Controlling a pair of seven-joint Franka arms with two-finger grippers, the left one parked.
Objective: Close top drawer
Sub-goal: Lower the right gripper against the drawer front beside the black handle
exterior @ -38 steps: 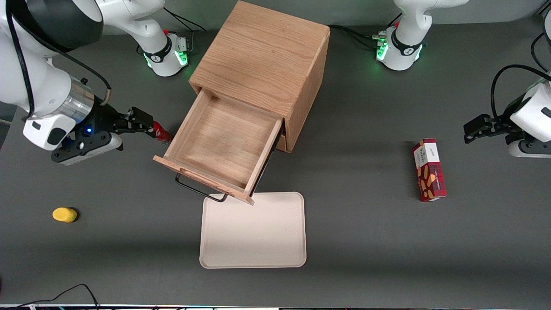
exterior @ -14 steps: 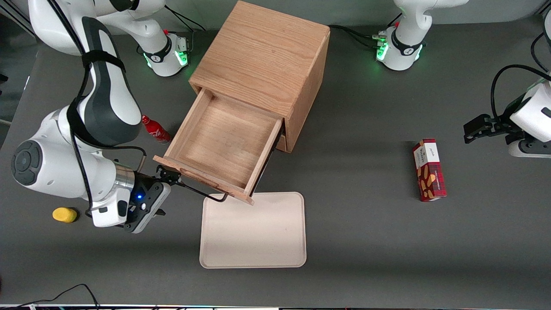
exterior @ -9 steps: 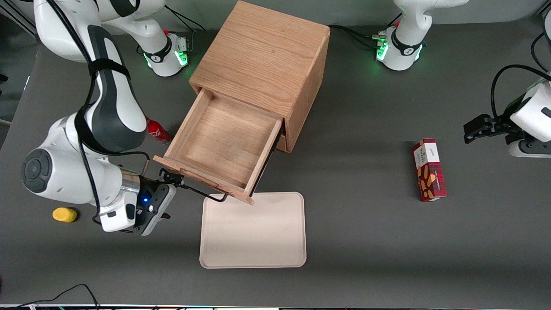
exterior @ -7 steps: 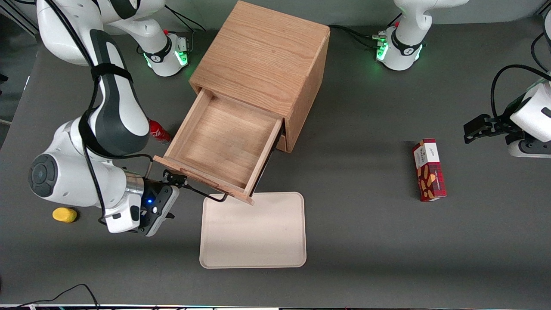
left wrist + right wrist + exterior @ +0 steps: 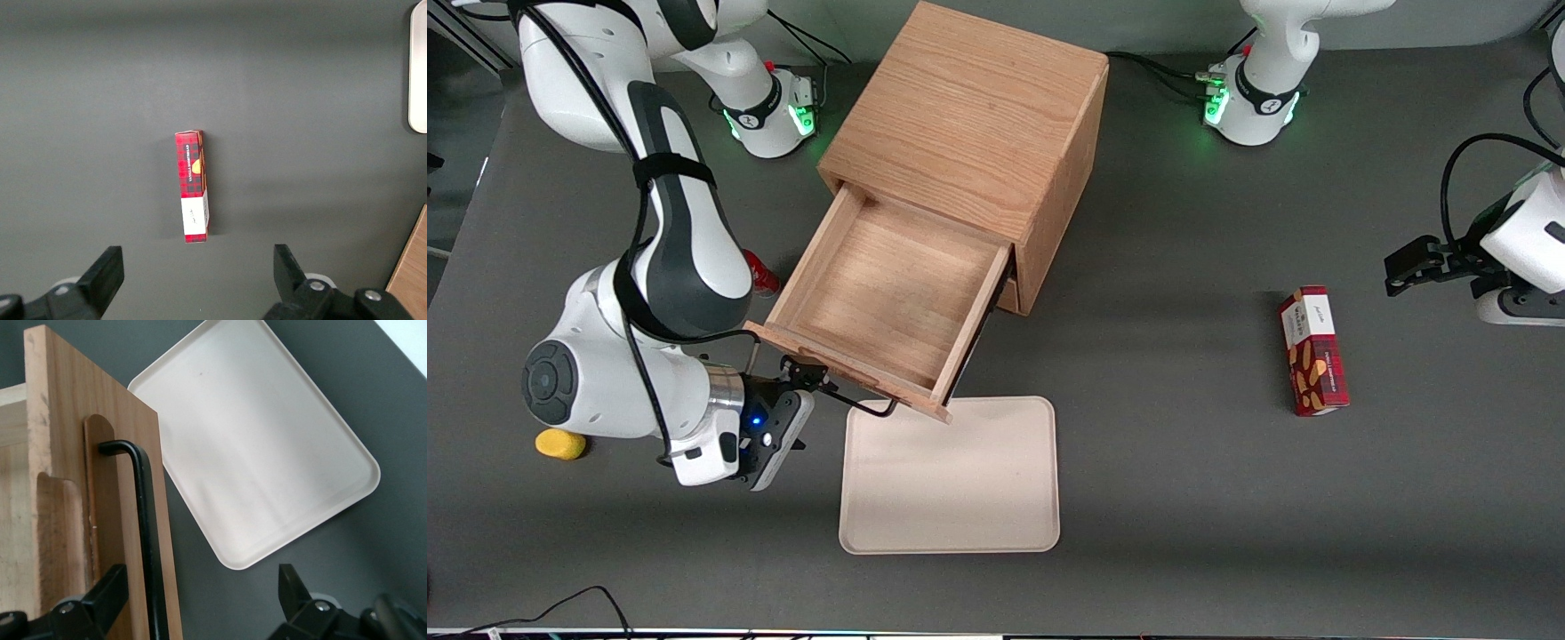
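The dark grey table (image 5: 1183, 267) held a big light oak cube cabinet (image 5: 969, 116), and its top drawer (image 5: 885, 298), a shallow wooden box, was pulled far out toward the front camera with nothing inside it. A cream plastic tray (image 5: 951, 480) lay flat just in front of the drawer, nearer the camera. Your right arm's gripper (image 5: 805, 378) was right at the drawer's front board, at the end of the thin black wire handle (image 5: 840, 398) nearest the working arm's end of the table. In the wrist view you could see the gripper (image 5: 200, 600) spread wide, with one finger (image 5: 100, 597) over the wood and the other finger (image 5: 293, 593) out over the table, and the handle (image 5: 148, 540) running between them. It held nothing. The thing that mattered was this: the handle's long line ran along the front board, and the cabinet lay farther from the camera than the gripper. So I think you had to push the front board straight toward the cabinet, along the drawer's sliding line. A push near one end could twist the drawer and make it stick.
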